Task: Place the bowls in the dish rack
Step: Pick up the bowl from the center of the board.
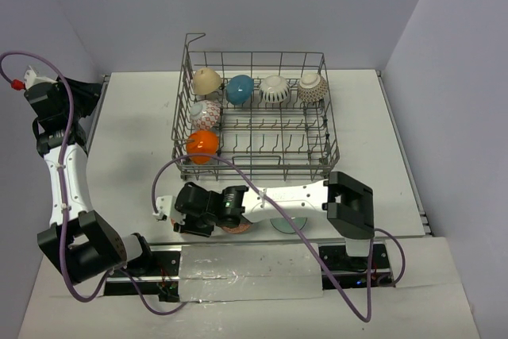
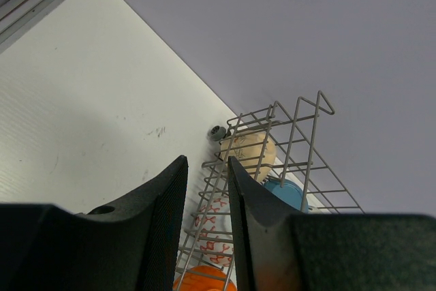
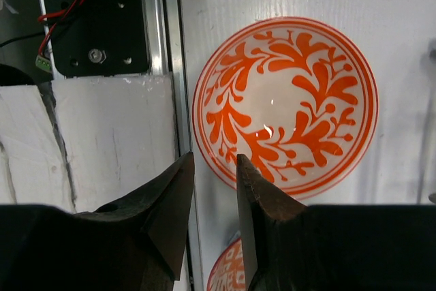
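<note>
Six bowls (image 1: 239, 89) are already sitting in the dish rack (image 1: 329, 136), while the right pincer (image 3: 213, 199), parted and holding nothing, is hovering over an orange patterned bowl (image 3: 286, 103) near the tabletop's (image 1: 135, 117) front edge.

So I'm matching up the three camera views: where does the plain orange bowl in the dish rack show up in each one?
Top external: the plain orange bowl sits at the rack's near-left corner.
Left wrist: only its upper edge shows at the bottom, between the gripper fingers.
Right wrist: not in view; the orange there is a patterned bowl on the table.
Shared landmark: the dish rack, seen in the top and left wrist views.
</note>
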You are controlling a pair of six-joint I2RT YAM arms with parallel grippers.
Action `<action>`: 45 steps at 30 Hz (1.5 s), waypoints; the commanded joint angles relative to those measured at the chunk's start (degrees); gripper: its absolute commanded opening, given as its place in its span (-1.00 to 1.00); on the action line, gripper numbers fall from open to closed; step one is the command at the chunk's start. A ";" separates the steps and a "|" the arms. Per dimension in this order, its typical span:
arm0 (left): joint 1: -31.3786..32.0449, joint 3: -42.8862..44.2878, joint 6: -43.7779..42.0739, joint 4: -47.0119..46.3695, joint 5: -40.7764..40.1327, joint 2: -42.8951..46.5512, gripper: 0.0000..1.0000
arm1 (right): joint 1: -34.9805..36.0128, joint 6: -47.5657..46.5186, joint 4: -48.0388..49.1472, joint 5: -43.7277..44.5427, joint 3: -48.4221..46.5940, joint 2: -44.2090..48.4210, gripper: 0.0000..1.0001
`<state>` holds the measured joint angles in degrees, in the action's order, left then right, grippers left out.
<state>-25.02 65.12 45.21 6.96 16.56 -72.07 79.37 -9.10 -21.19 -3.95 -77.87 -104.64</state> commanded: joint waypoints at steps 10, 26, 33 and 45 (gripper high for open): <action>0.23 0.18 -0.74 -0.90 -0.03 0.35 -0.29 | 0.43 -1.00 -0.43 -3.00 -5.72 -3.47 -0.22; 0.67 0.09 -1.00 -1.16 0.14 0.27 -0.29 | 0.52 -0.48 -0.43 -3.35 -5.45 -5.92 -0.14; 0.93 0.18 -1.18 -0.81 -0.30 0.27 -0.29 | 0.52 -0.48 -0.96 -3.26 -6.25 -6.72 -0.21; 0.93 0.27 -1.00 -0.81 -0.03 0.35 -0.29 | 0.43 -0.39 -1.40 -1.86 -6.51 -7.33 -0.29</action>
<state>-24.27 65.12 45.10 6.96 16.56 -72.07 79.37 -9.50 -22.17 -6.90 -81.43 -110.91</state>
